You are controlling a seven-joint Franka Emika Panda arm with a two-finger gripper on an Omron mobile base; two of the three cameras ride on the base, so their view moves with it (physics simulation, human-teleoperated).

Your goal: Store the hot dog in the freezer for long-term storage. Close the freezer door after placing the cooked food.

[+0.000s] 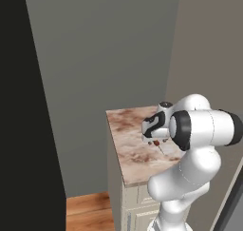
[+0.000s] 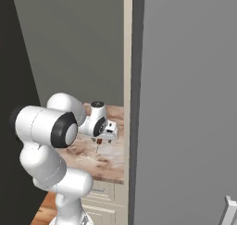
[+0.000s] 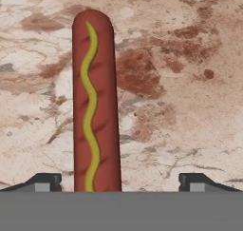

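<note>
Arm folded forward over marble counter (image 1: 128, 154), gripper (image 3: 121, 181) pointing down — fingers (image 3: 45, 181) spread wide, straddling hot dog (image 3: 94, 101) lying lengthwise, not pinching.

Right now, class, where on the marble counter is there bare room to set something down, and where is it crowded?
The counter is bare along its left edge and front corner, and toward the back wall. It is crowded near the right side, where the tool hangs open over the hot dog beside the tall grey panel.
</note>
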